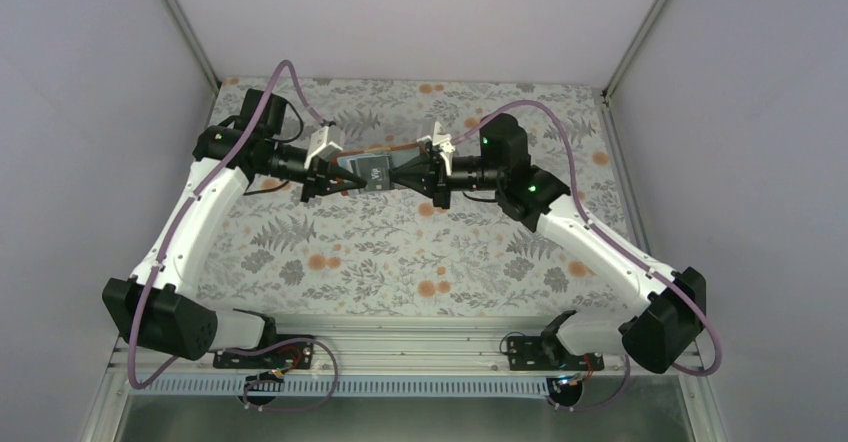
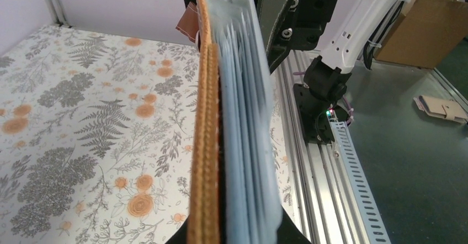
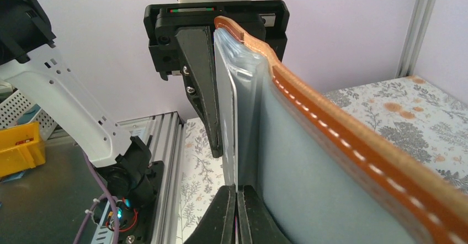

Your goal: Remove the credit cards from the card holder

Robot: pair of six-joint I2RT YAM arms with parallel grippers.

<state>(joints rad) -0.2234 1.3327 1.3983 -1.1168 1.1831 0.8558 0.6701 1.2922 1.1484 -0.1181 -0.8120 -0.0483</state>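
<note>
The card holder [image 1: 352, 162] hangs in the air between both grippers over the far middle of the table. In the left wrist view it [image 2: 204, 144] is edge-on, rust-brown outside on the left, pale blue pockets on the right. My left gripper [image 1: 333, 179] [image 2: 234, 238] is shut on its end. My right gripper [image 1: 404, 176] [image 3: 237, 191] is shut on the edge of a thin credit card [image 3: 234, 139] that sticks out of the pale blue inside [image 3: 309, 189]. From above, a black card with white marks [image 1: 373, 174] shows between the grippers. The pink and teal cards are hidden.
The table wears a floral cloth [image 1: 400, 252], with pale walls at the back and both sides. An aluminium rail [image 1: 400, 337] runs along the near edge by the arm bases. A cardboard box [image 2: 430, 28] and a yellow bin [image 3: 19, 144] stand off the table.
</note>
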